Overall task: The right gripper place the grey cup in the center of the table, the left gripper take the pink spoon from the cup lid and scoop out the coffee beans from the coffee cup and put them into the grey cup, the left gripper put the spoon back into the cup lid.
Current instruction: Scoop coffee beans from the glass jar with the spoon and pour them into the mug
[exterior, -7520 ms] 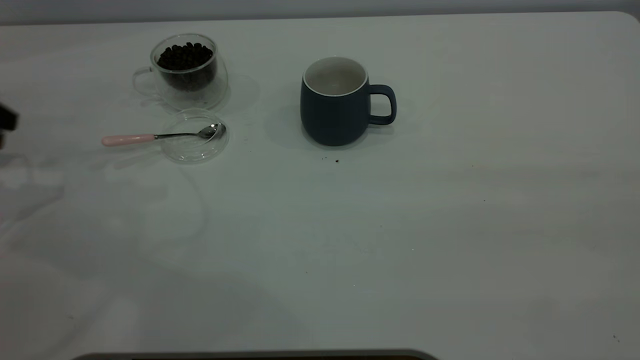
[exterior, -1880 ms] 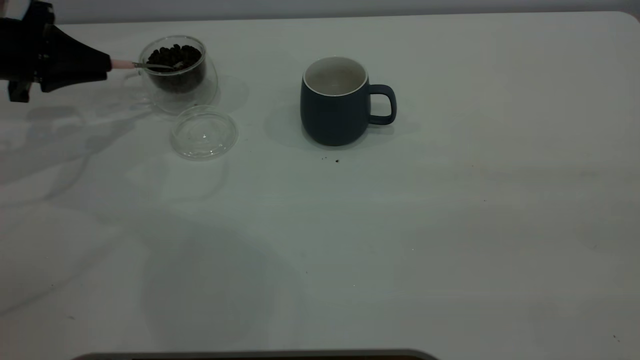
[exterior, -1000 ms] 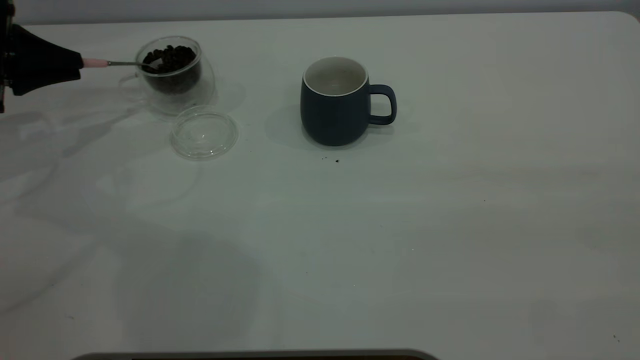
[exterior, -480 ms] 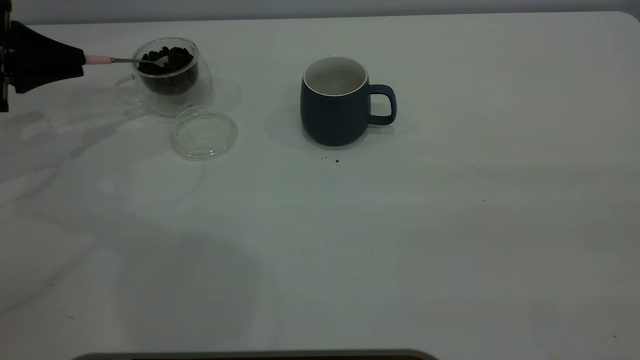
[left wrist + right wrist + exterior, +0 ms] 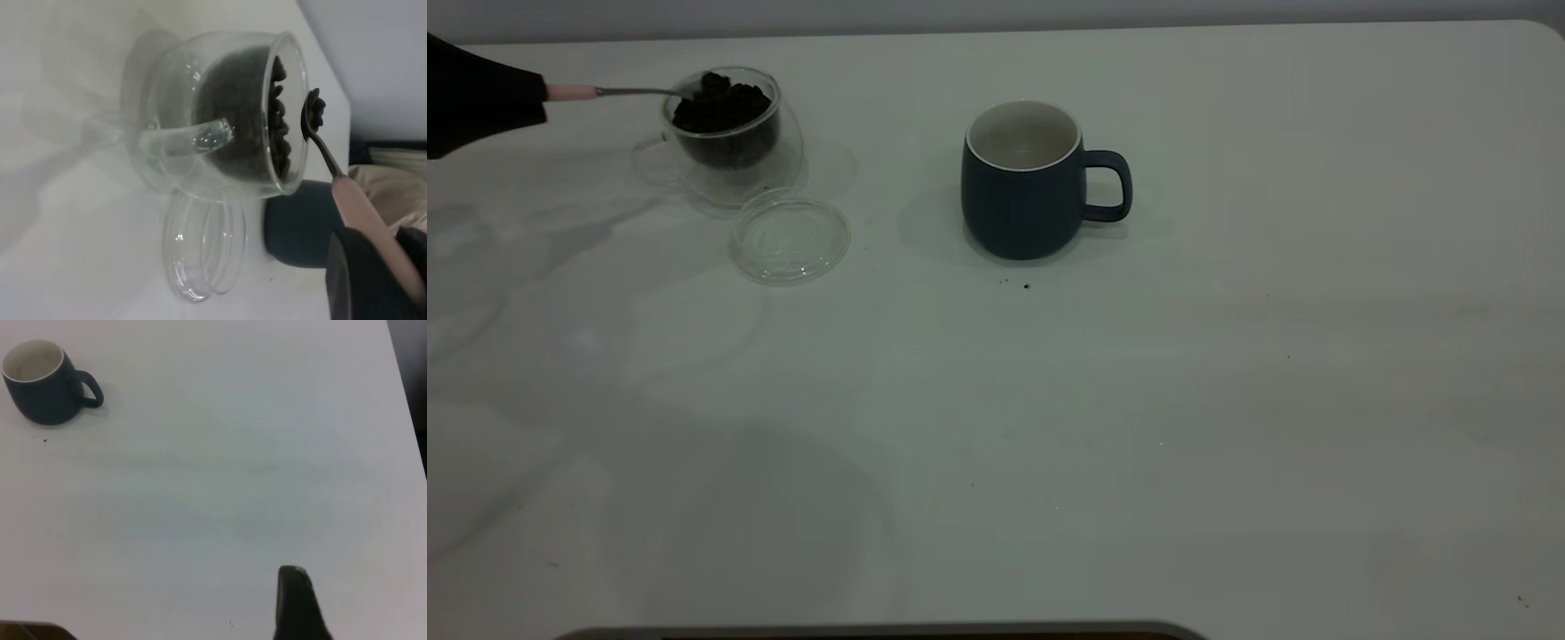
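Left tool (image 5: pixel 538 93) clenched on pink spoon (image 5: pixel 574 92), heaped bowl just above coffee cup (image 5: pixel 725 133) rim, grey cup (image 5: pixel 1021 178) well apart mid-counter (image 5: pixel 1227 356): beans likely spilling if tilted or jolted in transit.

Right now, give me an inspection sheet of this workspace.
Surface: white table, a few dark specks near the grey cup.
Job's things: grey cup upright, empty; glass coffee cup full of beans; pink spoon loaded, bowl above its rim; cup lid bare beside it.
Clutter: nothing seen.
Grippers: left gripper holds the spoon handle; right gripper parked away from the cup.
Cables: nothing seen.
Surroundings: pale wall behind.
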Robot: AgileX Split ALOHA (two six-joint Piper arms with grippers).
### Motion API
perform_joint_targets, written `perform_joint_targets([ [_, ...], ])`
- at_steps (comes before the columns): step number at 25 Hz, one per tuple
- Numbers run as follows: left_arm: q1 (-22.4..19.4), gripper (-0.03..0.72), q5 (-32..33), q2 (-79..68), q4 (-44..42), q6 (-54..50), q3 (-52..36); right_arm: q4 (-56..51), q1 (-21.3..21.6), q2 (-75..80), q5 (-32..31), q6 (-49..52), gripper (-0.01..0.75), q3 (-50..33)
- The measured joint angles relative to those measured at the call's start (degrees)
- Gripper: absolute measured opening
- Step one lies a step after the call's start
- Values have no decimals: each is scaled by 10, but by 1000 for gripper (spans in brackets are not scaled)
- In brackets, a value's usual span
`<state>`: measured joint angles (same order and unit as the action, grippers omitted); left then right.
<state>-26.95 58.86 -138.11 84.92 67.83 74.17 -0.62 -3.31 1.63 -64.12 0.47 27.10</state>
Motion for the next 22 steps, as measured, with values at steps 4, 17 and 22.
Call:
perform_joint_targets([
  [4, -3, 130, 22, 0, 0, 0, 0, 0, 0, 0, 0, 0, 488, 0],
  [17, 3, 129, 61, 0, 1, 0, 0, 0, 0, 0, 0, 0, 488, 0],
  [22, 30, 129, 63, 0, 1, 0, 0, 0, 0, 0, 0, 0, 487, 0],
])
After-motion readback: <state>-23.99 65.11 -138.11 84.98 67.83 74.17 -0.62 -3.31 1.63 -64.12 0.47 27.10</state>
